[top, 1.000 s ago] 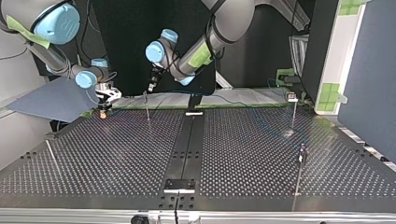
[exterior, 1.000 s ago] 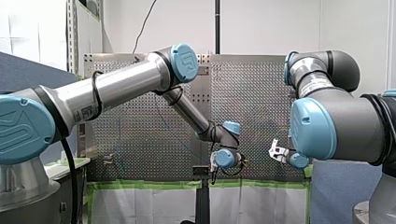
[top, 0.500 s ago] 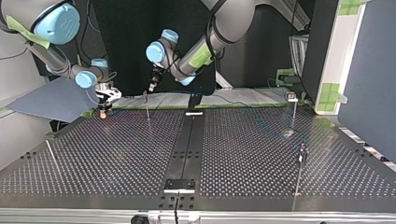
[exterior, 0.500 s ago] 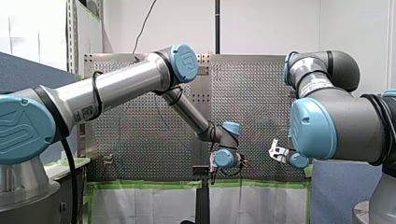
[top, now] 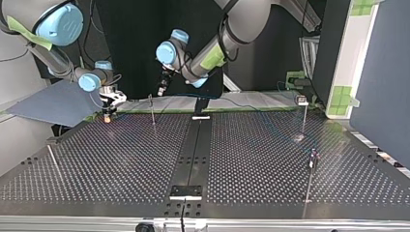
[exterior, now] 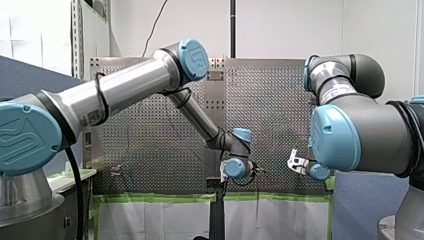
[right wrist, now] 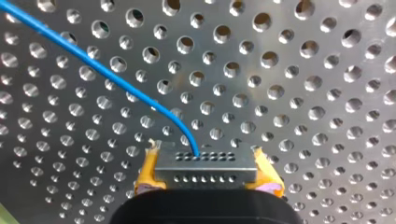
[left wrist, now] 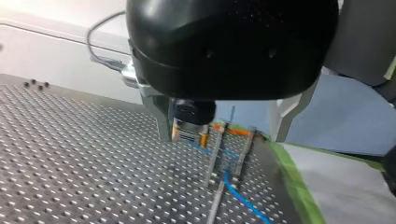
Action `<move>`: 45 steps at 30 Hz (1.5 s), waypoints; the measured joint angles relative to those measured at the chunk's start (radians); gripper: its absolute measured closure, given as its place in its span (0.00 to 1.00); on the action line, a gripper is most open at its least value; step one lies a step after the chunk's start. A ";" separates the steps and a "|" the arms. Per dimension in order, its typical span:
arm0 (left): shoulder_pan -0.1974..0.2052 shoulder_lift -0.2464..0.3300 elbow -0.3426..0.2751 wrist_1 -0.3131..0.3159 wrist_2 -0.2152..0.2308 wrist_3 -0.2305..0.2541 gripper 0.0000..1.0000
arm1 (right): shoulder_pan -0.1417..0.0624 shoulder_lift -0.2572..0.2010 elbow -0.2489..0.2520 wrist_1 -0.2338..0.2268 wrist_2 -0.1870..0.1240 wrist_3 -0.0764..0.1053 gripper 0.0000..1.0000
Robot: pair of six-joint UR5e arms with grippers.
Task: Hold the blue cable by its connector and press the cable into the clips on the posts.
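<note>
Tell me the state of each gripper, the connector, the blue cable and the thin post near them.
black metal-fingered left gripper: open, holding nothing.
yellow-padded right gripper: shut on the connector.
perforated grey metal connector: clamped between the yellow pads.
thin blue cable: joined to the connector, curving away, not taut.
thin metal post: upright; cannot tell whether the cable sits in its clip.

The thin blue cable (right wrist: 107, 77) curves out of the grey, hole-dotted connector (right wrist: 205, 169), and slim upright posts (top: 153, 113) stand at the top view's upper left and right.
</note>
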 joint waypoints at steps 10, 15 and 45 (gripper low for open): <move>-0.015 0.085 -0.085 0.086 -0.058 -0.025 0.00 | 0.002 0.000 0.000 0.001 0.000 0.000 1.00; -0.024 0.129 -0.129 0.129 -0.088 -0.033 0.00 | 0.004 0.000 0.000 0.001 0.000 0.000 1.00; -0.020 0.390 -0.390 0.391 -0.178 -0.089 0.00 | 0.015 0.000 0.000 0.000 0.001 0.000 1.00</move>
